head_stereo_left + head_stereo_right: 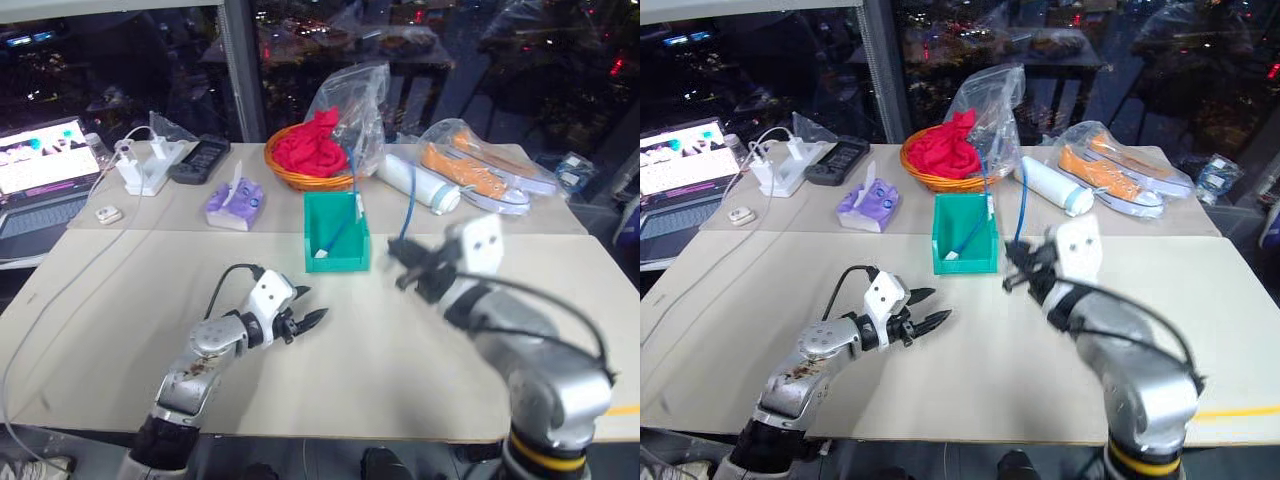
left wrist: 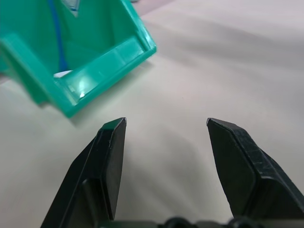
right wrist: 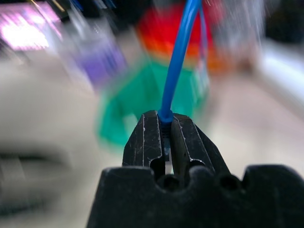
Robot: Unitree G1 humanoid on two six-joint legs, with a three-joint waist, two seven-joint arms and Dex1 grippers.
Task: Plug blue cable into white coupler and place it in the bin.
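Your right gripper [image 3: 164, 124] has its fingers pinched on one end of the blue cable [image 1: 409, 205], raised just right of the bin [image 1: 336, 259]. The cable arcs over into the bin, its far end lying inside. Your left gripper [image 1: 306, 308] stands spread and empty, in front of the bin.

Both arms are of silver-grey metal with rounded joint housings. Each wrist carries a white block with small dark round holes. A thin black cable loops from each forearm to the wrist. The left gripper [image 1: 305, 322] and the right gripper [image 1: 405, 268] have two black, pointed fingers [image 2: 111, 161] with flat inner faces. The left forearm shows rusty brown marks
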